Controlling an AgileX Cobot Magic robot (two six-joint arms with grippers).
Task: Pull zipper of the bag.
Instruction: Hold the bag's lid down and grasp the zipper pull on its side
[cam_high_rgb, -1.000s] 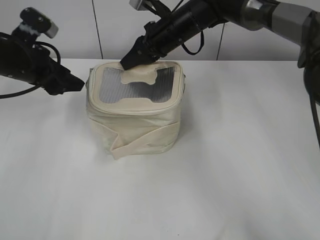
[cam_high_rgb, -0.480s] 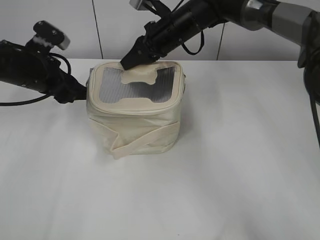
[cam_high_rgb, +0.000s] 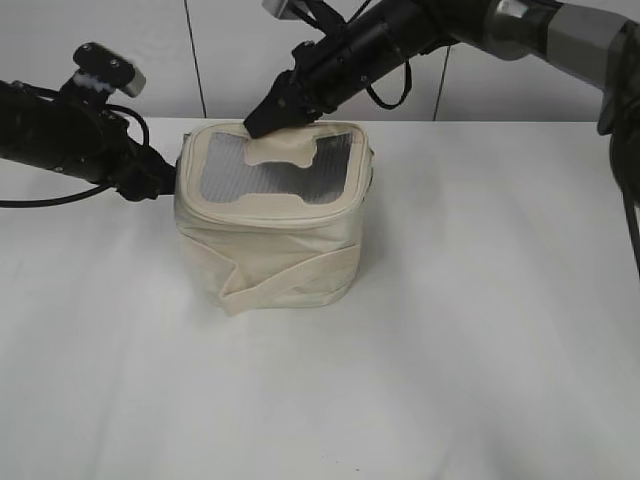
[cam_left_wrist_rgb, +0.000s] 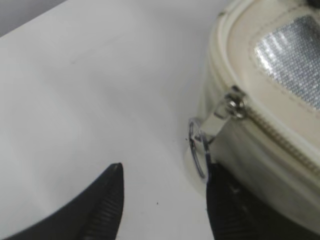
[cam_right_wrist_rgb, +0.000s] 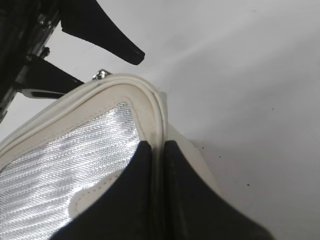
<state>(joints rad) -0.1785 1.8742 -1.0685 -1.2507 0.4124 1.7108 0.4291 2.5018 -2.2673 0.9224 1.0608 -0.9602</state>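
A cream bag (cam_high_rgb: 275, 225) with a silver mesh top stands on the white table. My right gripper (cam_high_rgb: 262, 122) is shut on the bag's back top rim (cam_right_wrist_rgb: 159, 117), with the piping pinched between its fingers (cam_right_wrist_rgb: 158, 152). My left gripper (cam_high_rgb: 160, 185) is open at the bag's left side. In the left wrist view the zipper slider (cam_left_wrist_rgb: 235, 105) sits on the closed zipper at the corner, and its metal ring pull (cam_left_wrist_rgb: 199, 147) hangs down beside the right finger of the open jaws (cam_left_wrist_rgb: 162, 182). I cannot tell if the ring touches that finger.
The white table (cam_high_rgb: 450, 330) spreads around the bag, with a pale wall behind it. The left gripper's fingers also show in the right wrist view (cam_right_wrist_rgb: 102, 37), just beyond the bag's far corner.
My left gripper has moved right, up to the bag's left side by the zipper pull. My right gripper has stayed shut on the back rim.
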